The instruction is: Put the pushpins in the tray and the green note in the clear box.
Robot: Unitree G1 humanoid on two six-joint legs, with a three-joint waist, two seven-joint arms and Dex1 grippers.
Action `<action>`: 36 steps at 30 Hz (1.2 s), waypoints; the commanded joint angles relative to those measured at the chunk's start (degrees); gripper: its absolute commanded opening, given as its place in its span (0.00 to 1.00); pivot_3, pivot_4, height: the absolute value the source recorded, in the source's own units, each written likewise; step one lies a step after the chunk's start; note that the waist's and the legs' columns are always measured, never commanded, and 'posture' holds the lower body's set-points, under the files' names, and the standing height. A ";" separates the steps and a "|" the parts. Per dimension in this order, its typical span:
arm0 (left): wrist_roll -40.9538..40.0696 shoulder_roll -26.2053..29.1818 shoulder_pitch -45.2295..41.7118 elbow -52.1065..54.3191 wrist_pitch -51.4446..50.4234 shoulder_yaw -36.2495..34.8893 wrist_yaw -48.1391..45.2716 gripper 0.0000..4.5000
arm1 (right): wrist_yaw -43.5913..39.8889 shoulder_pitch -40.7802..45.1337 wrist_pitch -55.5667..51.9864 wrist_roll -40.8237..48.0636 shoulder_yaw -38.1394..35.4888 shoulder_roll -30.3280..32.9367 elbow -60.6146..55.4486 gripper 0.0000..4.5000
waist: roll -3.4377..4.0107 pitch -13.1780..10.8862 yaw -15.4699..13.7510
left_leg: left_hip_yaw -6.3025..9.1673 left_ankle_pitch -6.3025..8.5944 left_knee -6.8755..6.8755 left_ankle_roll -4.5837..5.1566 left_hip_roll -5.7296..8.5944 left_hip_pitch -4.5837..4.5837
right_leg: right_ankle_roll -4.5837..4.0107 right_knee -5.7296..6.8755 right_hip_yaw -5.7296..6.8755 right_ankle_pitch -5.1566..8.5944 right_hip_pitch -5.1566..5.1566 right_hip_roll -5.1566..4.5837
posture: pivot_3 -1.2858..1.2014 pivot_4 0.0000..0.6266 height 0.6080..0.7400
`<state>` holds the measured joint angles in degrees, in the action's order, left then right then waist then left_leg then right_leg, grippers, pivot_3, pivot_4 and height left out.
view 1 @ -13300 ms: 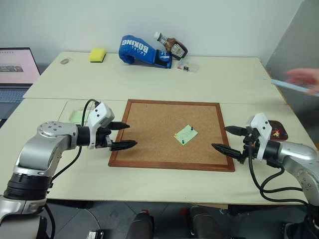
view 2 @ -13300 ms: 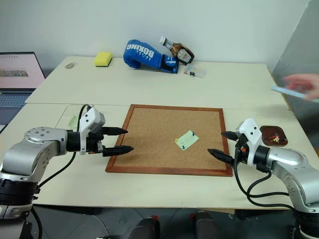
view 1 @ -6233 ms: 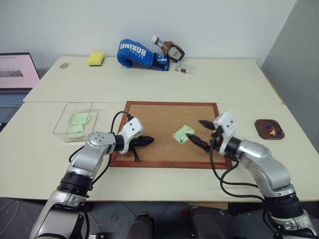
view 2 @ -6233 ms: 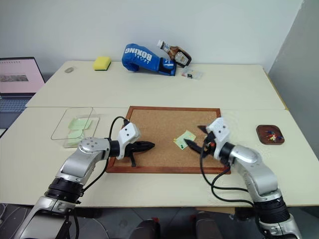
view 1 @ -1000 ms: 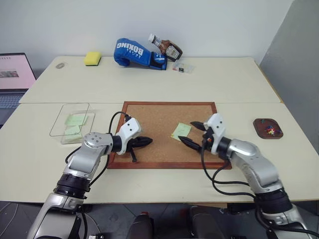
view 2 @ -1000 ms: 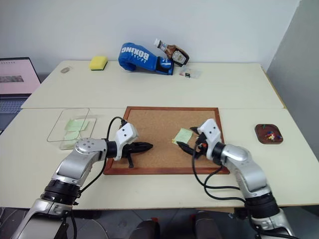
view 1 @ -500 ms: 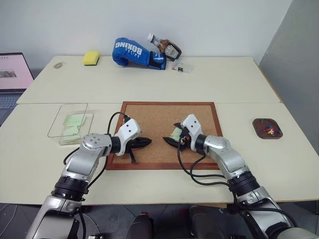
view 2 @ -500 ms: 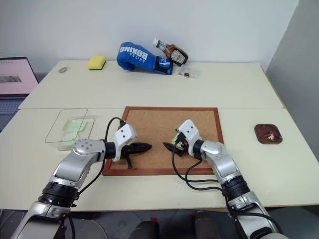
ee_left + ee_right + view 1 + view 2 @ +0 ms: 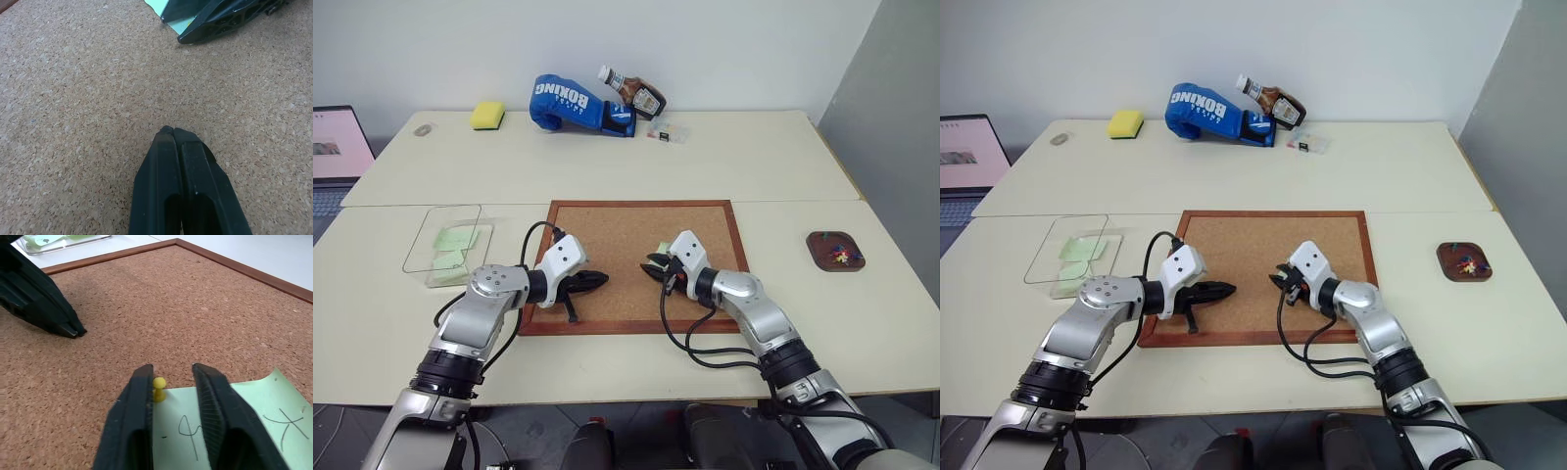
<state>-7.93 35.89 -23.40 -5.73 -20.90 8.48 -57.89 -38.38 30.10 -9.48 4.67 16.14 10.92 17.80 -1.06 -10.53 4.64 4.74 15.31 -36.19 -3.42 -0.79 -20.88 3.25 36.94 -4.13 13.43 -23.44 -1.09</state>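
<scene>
- The right end effector (image 9: 171,374) sits over the green note (image 9: 234,426) on the corkboard (image 9: 626,235), fingers slightly apart around a yellow pushpin (image 9: 158,387), touching one finger.
- The left end effector (image 9: 171,132), fingers together, rests on the corkboard's left part.

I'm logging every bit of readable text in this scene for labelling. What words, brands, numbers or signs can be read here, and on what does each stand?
"BOXING": white letters on the blue boxing glove at the far side of the table.
Green note on the corkboard: pen scribbles, not readable as words.
Bottle label: too small to read.
Laptop screen: too blurred to read.
</scene>
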 commanded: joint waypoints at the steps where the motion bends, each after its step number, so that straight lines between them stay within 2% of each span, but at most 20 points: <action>1: 1.73 0.33 1.16 -2.45 -1.61 2.16 0.06 0.00 | 0.64 -0.19 0.28 -0.19 -0.59 -0.71 -2.61 0.05 | 0.00 0.00 0.04 | 0.00 0.00 0.00 0.00 0.00 0.00 | 0.00 0.01 0.00 0.00 0.00 0.00 | 0.52 0.24 1.00; 2: 1.75 0.29 1.03 -2.62 -1.54 2.15 0.09 0.00 | 0.70 -0.18 0.11 -0.17 -0.72 -0.85 -2.87 0.01 | 0.00 0.00 0.04 | 0.00 0.00 0.00 0.00 0.00 0.00 | 0.00 0.01 0.00 0.00 0.00 0.00 | 0.52 0.24 1.00; 3: 1.75 0.31 0.97 -2.76 -1.45 2.12 0.09 0.00 | 0.73 -0.23 -0.08 -0.19 -0.73 -0.95 -3.24 0.00 | 0.00 0.00 0.05 | 0.01 0.00 0.00 0.00 0.00 0.00 | 0.00 0.02 0.00 0.00 0.00 0.00 | 0.52 0.24 1.00; 11: 1.56 0.30 1.36 -2.42 -1.45 2.21 -0.04 0.00 | 2.75 0.17 2.39 -1.72 -2.16 0.13 -7.67 0.00 | 0.00 0.00 0.03 | 0.02 -0.01 0.00 0.00 0.01 0.00 | 0.01 0.04 0.00 0.00 0.00 0.00 | 0.52 0.24 1.00; 19: 1.57 -0.03 1.88 -2.18 -1.86 2.59 0.04 0.00 | 2.52 3.39 -3.24 0.72 -4.82 1.05 -14.97 0.00 | -0.01 0.01 0.03 | 0.03 -0.01 0.00 -0.01 0.01 0.03 | 0.01 0.05 0.01 -0.01 0.01 0.00 | 0.52 0.24 1.00; 28: 0.38 -1.91 0.92 -1.87 -2.85 1.74 1.08 0.00 | 4.23 5.44 -6.55 1.66 -7.32 0.99 -15.69 0.00 | -0.01 0.01 -0.21 | 0.05 -0.01 0.01 -0.01 0.03 0.01 | 0.00 0.03 0.03 0.00 0.03 -0.04 | 0.52 0.24 1.00; 33: -6.64 -5.19 0.41 2.93 -9.16 -2.57 1.52 0.00 | 7.85 6.93 -9.05 2.60 -9.89 0.02 -16.36 0.00 | -0.01 0.01 -0.90 | 0.07 -0.01 -0.03 0.00 0.04 0.01 | 0.01 0.05 0.04 -0.01 0.03 -0.04 | 0.52 0.24 1.00; 35: -11.26 -6.33 -0.04 5.51 -13.77 -5.00 1.04 0.09 | 8.73 7.17 -9.19 2.40 -10.56 0.04 -16.85 0.00 | -0.01 0.00 -1.22 | 0.07 -0.01 -0.03 0.00 0.04 -0.03 | 0.01 0.03 0.05 -0.01 0.02 -0.04 | 0.52 0.24 1.00; 36: -13.59 -6.93 -0.46 6.62 -16.00 -6.32 1.21 0.10 | 9.31 7.39 -9.41 2.24 -10.92 0.06 -17.13 0.00 | -0.04 -0.01 -1.37 | 0.07 -0.01 -0.03 -0.01 0.04 -0.05 | 0.00 0.02 0.05 -0.01 0.01 -0.04 | 0.52 0.24 1.00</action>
<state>-16.26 29.76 -23.09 -3.33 -32.69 4.71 -56.06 -30.41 36.04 -18.68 5.97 6.94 10.95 3.66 -1.10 -10.55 3.27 4.81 15.30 -36.21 -3.42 -0.76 -21.05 3.25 36.94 -4.08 13.43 -23.51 -1.13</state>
